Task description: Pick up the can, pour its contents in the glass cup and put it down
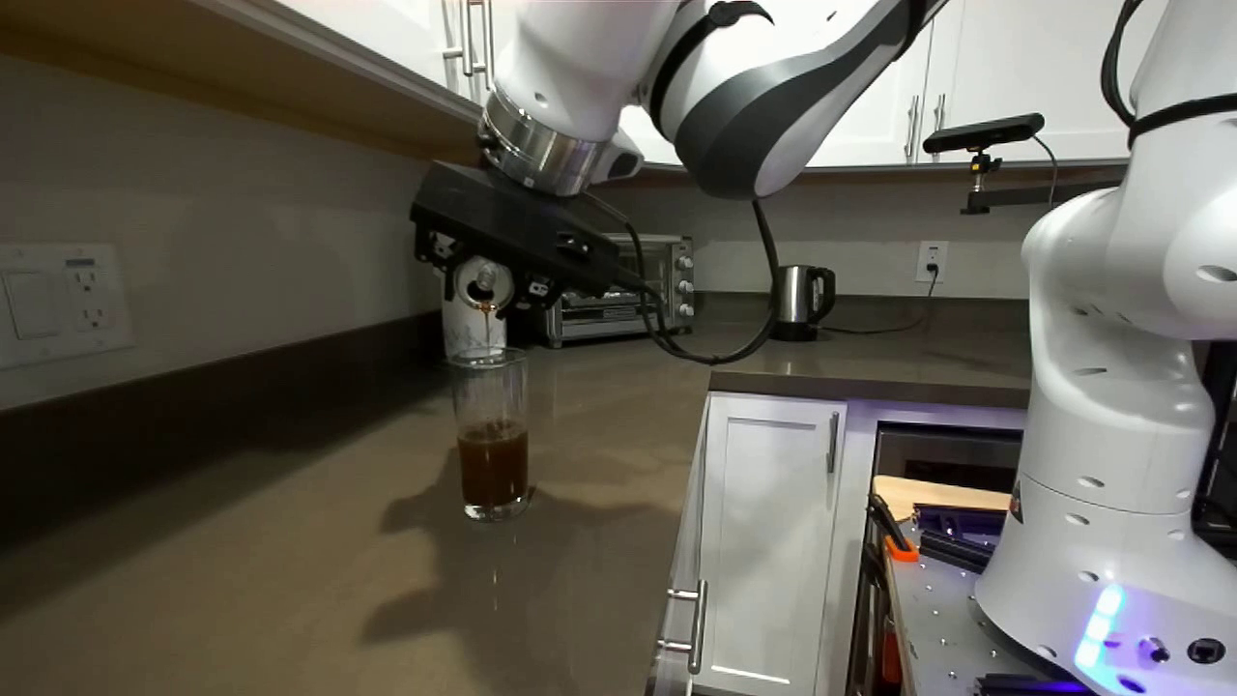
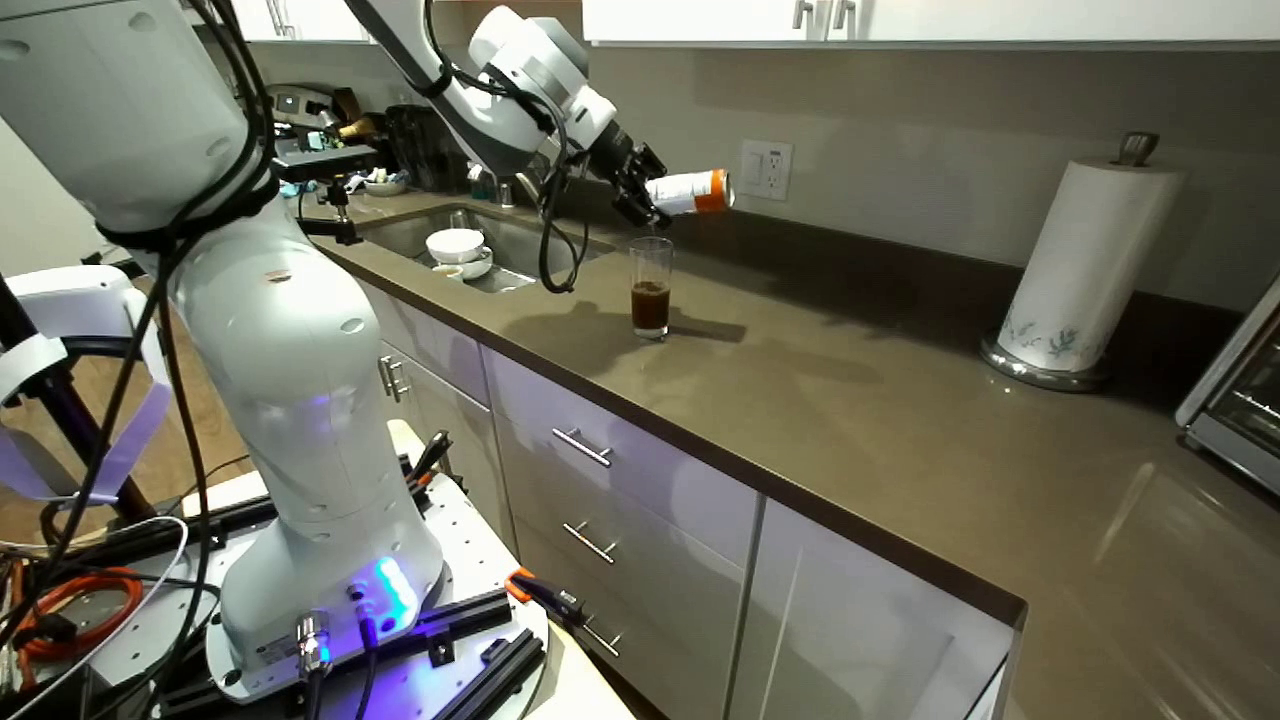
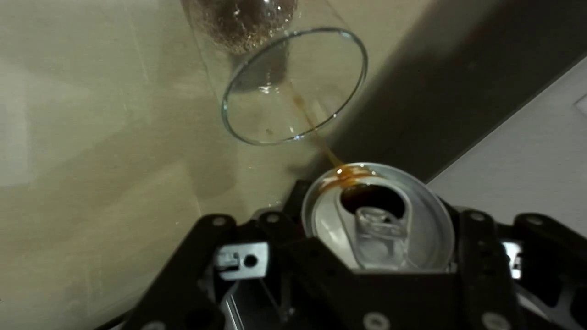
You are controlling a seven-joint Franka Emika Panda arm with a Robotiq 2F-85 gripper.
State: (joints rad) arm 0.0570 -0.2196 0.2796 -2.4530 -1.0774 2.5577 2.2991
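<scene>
The can shows in both exterior views [image 1: 498, 296] [image 2: 685, 193] and in the wrist view [image 3: 426, 229]. It has a white label, an orange-red end and an opened silver top. My gripper [image 1: 488, 285] [image 2: 648, 188] [image 3: 373, 211] is shut around it. The can is tipped nearly level, above and apart from the glass cup [image 1: 493, 435] [image 2: 651, 288] [image 3: 275, 78]. A thin brown stream runs from the can's opening into the glass cup. The glass cup stands upright on the counter, a little under half full of brown liquid. The can's far end is hidden in the wrist view.
A paper-towel roll [image 2: 1090, 260] stands along the wall, with a toaster oven [image 1: 667, 280] beyond it. A metal kettle [image 1: 797, 295] stands at the back corner. A sink [image 2: 520, 255] holds white bowls. The counter [image 2: 820, 420] has a front edge; upper cabinets [image 2: 930, 20] hang overhead.
</scene>
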